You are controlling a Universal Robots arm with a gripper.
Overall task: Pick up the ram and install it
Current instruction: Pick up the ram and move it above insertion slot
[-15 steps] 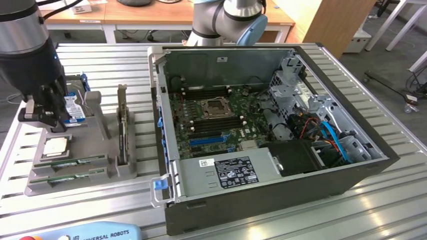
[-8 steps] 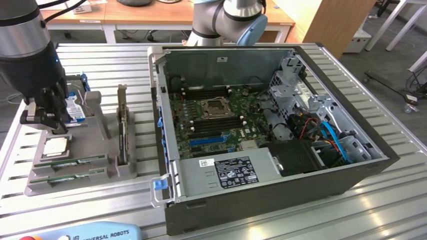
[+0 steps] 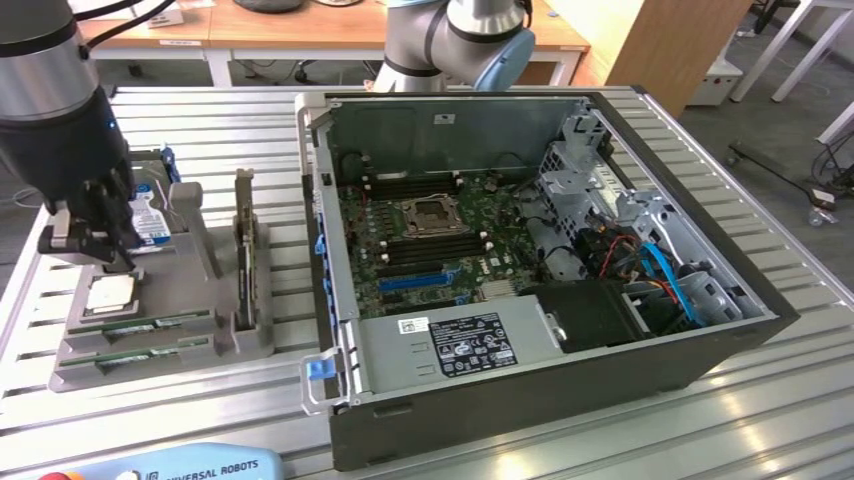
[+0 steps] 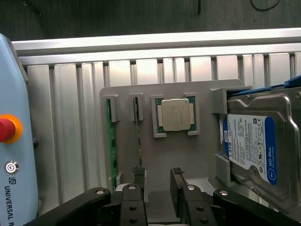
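Gripper (image 4: pixel 157 175) hangs over the tray (image 4: pixel 188 155), jaws wide and empty, likely to straddle a thin board. The ram (image 4: pixel 138 136) stands on edge in its slot beside the CPU (image 4: pixel 175 114), top edge free for a pinch — a second stick (image 4: pixel 111 141) alongside

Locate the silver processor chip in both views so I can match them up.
Exterior view: the processor chip lies flat in the grey tray at the exterior view's left, outside the computer case.
Wrist view: the processor chip sits in a square recess of the grey tray.
Shared landmark: the blue-labelled hard drive, held in the same tray next to the chip.
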